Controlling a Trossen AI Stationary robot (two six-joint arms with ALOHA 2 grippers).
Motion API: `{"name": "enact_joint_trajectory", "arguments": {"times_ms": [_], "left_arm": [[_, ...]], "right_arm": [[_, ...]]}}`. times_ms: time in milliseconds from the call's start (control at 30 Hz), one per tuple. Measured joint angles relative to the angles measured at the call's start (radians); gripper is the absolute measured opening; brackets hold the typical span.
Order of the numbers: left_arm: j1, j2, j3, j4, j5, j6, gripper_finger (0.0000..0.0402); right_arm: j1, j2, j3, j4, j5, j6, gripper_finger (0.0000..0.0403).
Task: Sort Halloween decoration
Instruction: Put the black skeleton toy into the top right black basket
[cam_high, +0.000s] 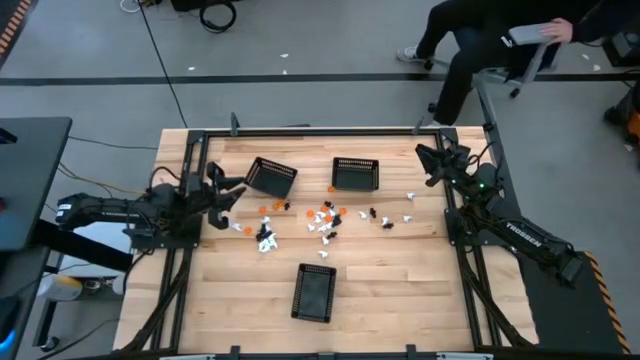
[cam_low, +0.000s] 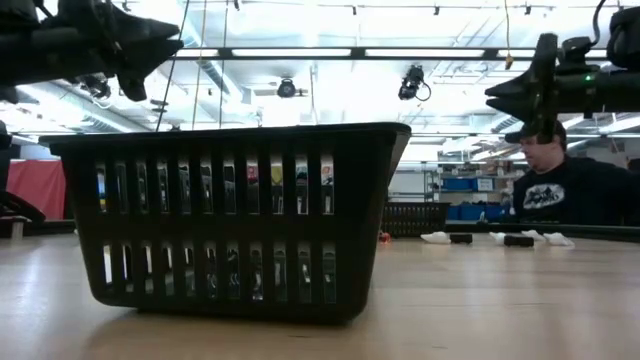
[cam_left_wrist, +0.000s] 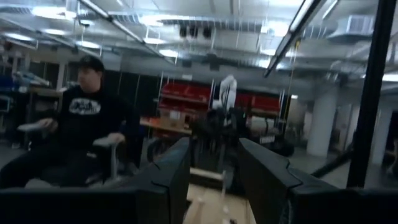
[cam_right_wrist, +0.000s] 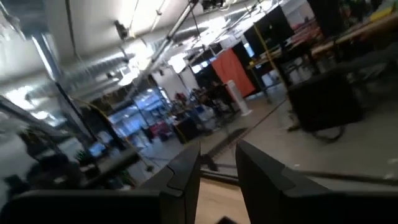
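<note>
left gripper (cam_high: 228, 192): parted w/ a gap, nothing held; hung at table's left edge
right gripper (cam_high: 432, 160): narrow gap, empty; far right corner
Halloween decoration (cam_high: 322, 218): scattered mid-table between baskets (cam_high: 315, 292)
person (cam_low: 548, 186): seated beyond table

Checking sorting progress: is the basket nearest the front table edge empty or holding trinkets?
Empty: from above, the front basket shows only dark mesh, while the trinkets lie scattered on the table.
</note>
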Motion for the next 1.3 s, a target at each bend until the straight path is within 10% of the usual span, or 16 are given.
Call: {"name": "enact_joint_trajectory", "arguments": {"times_ms": [300, 600, 1000, 1300], "left_arm": [[0.000, 0.000, 0.003, 0.014, 0.000, -0.069, 0.0144], [0.004, 0.089, 0.297, -0.495, 0.011, -0.035, 0.0142], [-0.025, 0.268, 0.532, -0.712, 0.018, -0.104, 0.0142], [-0.024, 0.415, 0.538, -0.724, -0.026, -0.114, 0.0177]], "right_arm": [[0.002, 0.000, 0.000, 0.072, -0.123, 0.015, 0.0109], [0.059, 0.067, 0.141, 0.059, -0.262, -0.081, 0.0109], [0.235, 0.376, 0.475, -0.354, -0.218, -0.288, 0.0109], [0.472, 0.665, 0.691, -0.837, 0.054, -0.369, 0.0109]]}}
